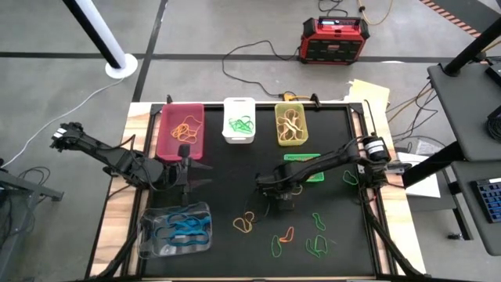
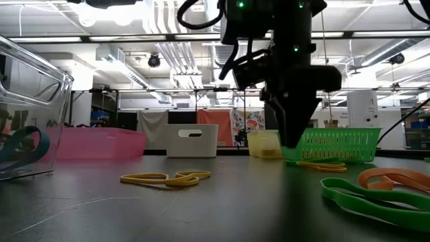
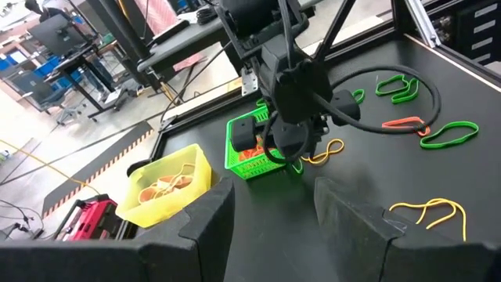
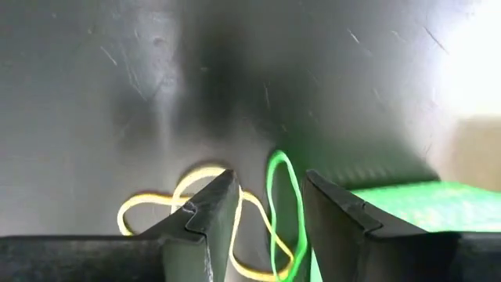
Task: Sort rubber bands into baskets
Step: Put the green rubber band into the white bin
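Black surface (image 1: 235, 196): right tool (image 4: 270, 207) lowered, fingers apart around green rubber band (image 4: 283, 205); left tool (image 3: 274, 211) held apart, empty.

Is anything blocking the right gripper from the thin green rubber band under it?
Nothing visible. The right gripper points down at the black mat with its fingers apart, and the thin green rubber band lies between them, crossing a yellow rubber band.

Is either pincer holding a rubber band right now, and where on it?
Neither. The right pincer stands open over a green rubber band, not yet gripping; the left pincer is open and empty.
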Controlling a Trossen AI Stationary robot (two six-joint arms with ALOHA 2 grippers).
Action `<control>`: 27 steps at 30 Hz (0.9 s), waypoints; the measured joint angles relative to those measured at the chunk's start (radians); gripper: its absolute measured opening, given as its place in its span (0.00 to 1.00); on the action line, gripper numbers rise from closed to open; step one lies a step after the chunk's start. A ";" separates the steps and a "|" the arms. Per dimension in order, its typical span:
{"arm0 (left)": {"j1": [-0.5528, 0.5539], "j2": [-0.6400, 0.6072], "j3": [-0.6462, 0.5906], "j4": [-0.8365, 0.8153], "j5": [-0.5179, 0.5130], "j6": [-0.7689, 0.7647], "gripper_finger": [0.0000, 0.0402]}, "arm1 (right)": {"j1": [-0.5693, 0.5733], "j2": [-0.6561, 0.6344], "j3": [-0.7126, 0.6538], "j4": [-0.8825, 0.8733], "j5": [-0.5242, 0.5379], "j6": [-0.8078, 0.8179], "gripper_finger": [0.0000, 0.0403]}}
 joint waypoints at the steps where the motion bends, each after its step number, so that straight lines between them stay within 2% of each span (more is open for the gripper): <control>1: 0.000 0.000 0.000 0.000 0.000 0.000 0.40 | 0.000 0.007 0.000 0.011 -0.001 -0.008 0.34; 11: 0.000 0.000 0.000 0.000 0.000 -0.001 0.40 | 0.000 0.074 -0.001 0.010 0.010 -0.005 0.30; 15: 0.000 0.000 0.000 0.000 0.000 -0.001 0.40 | -0.002 0.076 -0.001 0.010 0.011 -0.005 0.23; 21: 0.000 0.000 0.000 0.000 0.001 -0.008 0.40 | -0.003 0.076 -0.002 0.011 0.012 -0.012 0.05; 27: 0.000 0.000 0.000 0.000 0.001 -0.008 0.40 | 0.002 0.068 0.017 0.022 0.007 -0.014 0.02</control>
